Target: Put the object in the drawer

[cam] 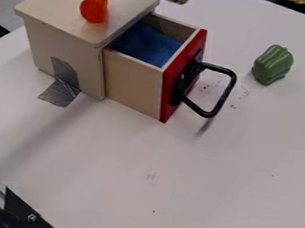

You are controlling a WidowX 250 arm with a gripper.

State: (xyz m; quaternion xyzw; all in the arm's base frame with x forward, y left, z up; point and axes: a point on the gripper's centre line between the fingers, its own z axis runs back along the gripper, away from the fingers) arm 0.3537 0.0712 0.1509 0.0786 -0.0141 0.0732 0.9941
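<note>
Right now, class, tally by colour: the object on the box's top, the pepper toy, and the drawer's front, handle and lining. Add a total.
Orange: 1, object
Green: 1, pepper toy
Red: 1, drawer front
Black: 1, handle
Blue: 1, lining
Total: 5

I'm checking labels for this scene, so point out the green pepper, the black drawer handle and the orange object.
Green pepper point(272, 66), camera view, middle of its side.
Black drawer handle point(224, 97), camera view, outer bar of its loop.
Orange object point(93, 7), camera view, its rounded face.
</note>
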